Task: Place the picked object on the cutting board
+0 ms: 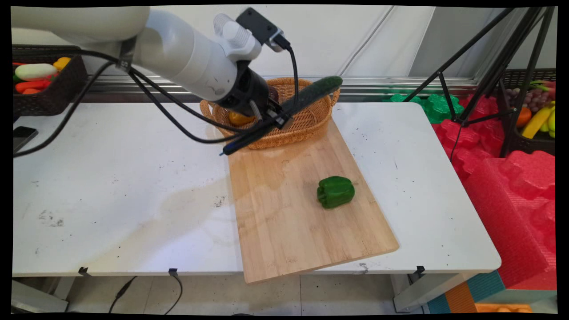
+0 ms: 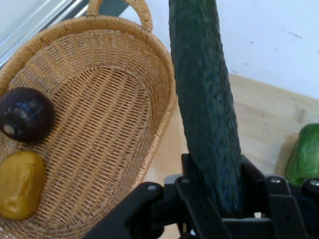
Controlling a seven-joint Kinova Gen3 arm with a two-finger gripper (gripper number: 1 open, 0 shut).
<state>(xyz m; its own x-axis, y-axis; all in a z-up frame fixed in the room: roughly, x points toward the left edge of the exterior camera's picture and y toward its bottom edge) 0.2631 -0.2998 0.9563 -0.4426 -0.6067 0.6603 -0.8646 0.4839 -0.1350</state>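
Your end effector point(image 1: 278, 118) is clenched on a cucumber point(image 1: 311, 94), gripping it near its middle; one part sticks out up and to the right, held in the air over the wicker basket point(image 1: 311, 122). Hand view: cucumber point(image 2: 207, 99) runs up between the fingers point(image 2: 187, 172), basket point(image 2: 99, 129) to its left. In the basket you've got a dark purple round item point(image 2: 25, 113) and a yellow item point(image 2: 20, 183), side by side. Basket sits at the far end of the wooden board point(image 1: 289, 209) on the white worktop point(image 1: 111, 186). Green bell pepper point(image 1: 335, 191) lies on the board, well apart from the basket, nothing touching it.
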